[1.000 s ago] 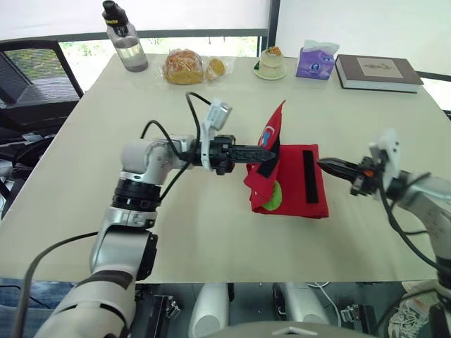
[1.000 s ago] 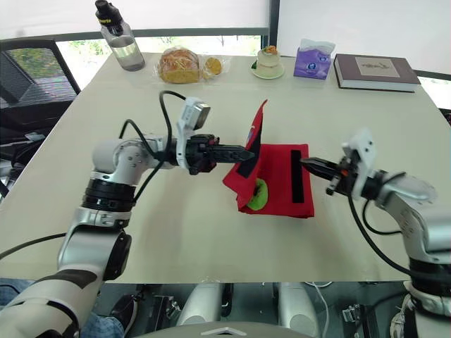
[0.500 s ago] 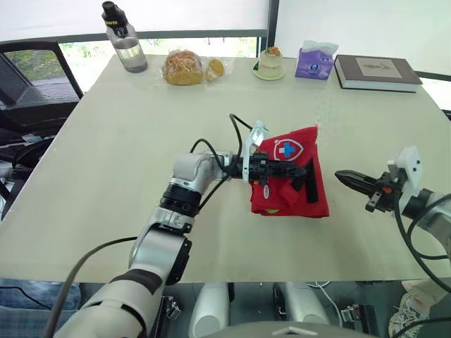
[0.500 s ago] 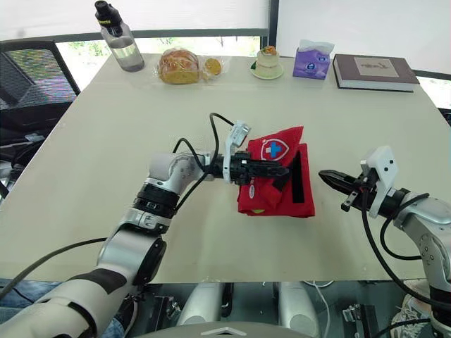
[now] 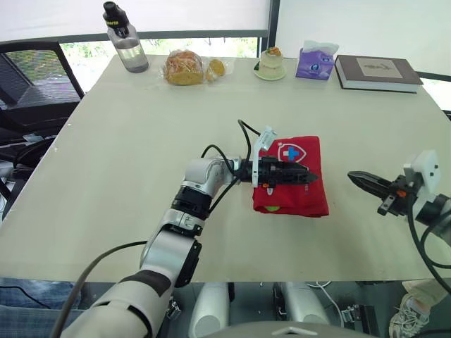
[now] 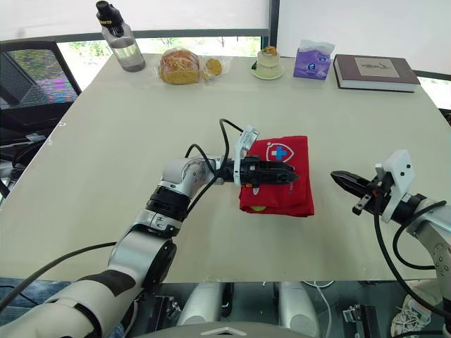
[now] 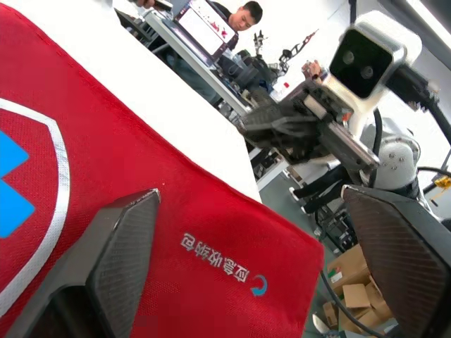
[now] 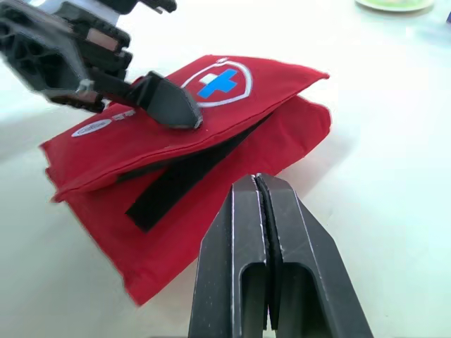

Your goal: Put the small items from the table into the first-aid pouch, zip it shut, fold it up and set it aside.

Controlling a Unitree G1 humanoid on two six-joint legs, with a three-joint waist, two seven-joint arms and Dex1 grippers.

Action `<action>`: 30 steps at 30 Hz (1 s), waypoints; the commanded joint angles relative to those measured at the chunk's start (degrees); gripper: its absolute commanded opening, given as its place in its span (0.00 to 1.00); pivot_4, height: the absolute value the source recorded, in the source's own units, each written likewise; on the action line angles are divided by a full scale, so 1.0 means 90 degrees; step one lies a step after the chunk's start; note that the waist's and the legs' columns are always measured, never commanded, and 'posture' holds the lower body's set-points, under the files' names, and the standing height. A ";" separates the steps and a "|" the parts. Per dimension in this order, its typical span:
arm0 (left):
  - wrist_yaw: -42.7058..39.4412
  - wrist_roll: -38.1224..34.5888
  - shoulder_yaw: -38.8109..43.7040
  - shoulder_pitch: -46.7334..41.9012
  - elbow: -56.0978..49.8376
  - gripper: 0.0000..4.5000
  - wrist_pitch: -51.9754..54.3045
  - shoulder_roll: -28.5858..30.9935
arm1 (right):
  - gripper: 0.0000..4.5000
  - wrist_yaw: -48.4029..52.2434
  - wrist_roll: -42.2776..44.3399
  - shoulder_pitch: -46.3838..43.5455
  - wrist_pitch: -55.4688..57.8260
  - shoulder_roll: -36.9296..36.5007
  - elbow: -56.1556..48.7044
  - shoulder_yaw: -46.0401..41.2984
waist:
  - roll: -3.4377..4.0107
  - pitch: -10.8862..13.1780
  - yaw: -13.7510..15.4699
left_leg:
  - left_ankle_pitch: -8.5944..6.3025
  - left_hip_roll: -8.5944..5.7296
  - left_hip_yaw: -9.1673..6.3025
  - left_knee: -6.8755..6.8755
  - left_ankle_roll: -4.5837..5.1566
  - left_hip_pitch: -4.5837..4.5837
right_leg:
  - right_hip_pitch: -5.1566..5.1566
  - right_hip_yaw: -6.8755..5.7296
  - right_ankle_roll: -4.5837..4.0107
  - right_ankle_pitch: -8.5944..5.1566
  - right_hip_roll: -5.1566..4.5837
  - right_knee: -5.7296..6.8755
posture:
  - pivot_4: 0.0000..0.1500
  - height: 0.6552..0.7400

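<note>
The red first-aid pouch [image 5: 294,184] lies folded on the table [image 5: 141,155], its white-and-blue cross emblem [image 5: 289,152] facing up. A bit of green peeks out at its near edge [image 6: 256,208]. My left gripper [image 5: 303,176] reaches over the top flap; in the left wrist view its gripper [image 7: 250,201] stands open, the fingers [image 7: 123,253] wide apart with only the red pouch [image 7: 211,232] under them. My right gripper [image 5: 361,179] hovers to the right of the pouch, apart from it and shut; the right wrist view shows its gripper [image 8: 257,182] pressed together facing the pouch [image 8: 268,151].
Along the far edge stand a water bottle [image 5: 125,41], a bagged bread roll [image 5: 184,68], a small dessert on a plate [image 5: 270,63], a purple tissue pack [image 5: 315,62] and a book [image 5: 377,72]. A black chair [image 5: 28,77] sits at the left.
My left gripper swung the upright flap down to the right over the pouch, then opened and let it go. My right gripper drew back to the right, still shut.
</note>
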 commanded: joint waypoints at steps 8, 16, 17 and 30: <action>0.0229 0.0619 -0.0498 0.0249 -0.0539 0.99 -0.0676 -0.0084 | 0.00 0.1004 0.0289 0.1063 -0.1087 -0.0103 0.0199 -0.1108 | 0.0004 -0.0003 0.0013 | 0.0000 -0.0001 -0.0004 0.0000 0.0000 0.0009 | 0.0012 0.0000 0.0000 0.0000 0.0001 -0.0009 | 1.00 1.00; -0.0044 0.0729 -0.0718 0.0179 -0.0640 1.00 -0.0760 -0.0044 | 0.76 0.1215 0.0380 0.1689 -0.1450 0.0095 0.0342 -0.1346 | 0.0013 -0.0007 0.0000 | 0.0000 -0.0009 -0.0037 0.0000 0.0000 0.0018 | 0.0050 -0.0011 0.0005 -0.0004 0.0007 -0.0043 | 1.00 1.00; -0.0050 0.0717 -0.0700 0.0171 -0.0639 1.00 -0.0754 -0.0057 | 0.87 0.1213 0.0377 0.1711 -0.1486 0.0113 0.0352 -0.1331 | 0.0013 -0.0008 0.0000 | 0.0000 -0.0009 -0.0039 0.0000 0.0000 0.0018 | 0.0050 -0.0012 0.0007 -0.0005 0.0007 -0.0043 | 1.00 1.00; -0.0295 0.0707 -0.0716 0.0154 -0.0981 0.00 -0.0781 0.0038 | 1.00 0.1263 0.0358 0.1835 -0.1749 0.0131 0.0454 -0.1210 | 0.0014 -0.0007 0.0000 | 0.0000 -0.0011 -0.0049 -0.0001 0.0000 0.0014 | 0.0051 -0.0023 0.0007 -0.0006 0.0006 -0.0045 | 1.00 1.00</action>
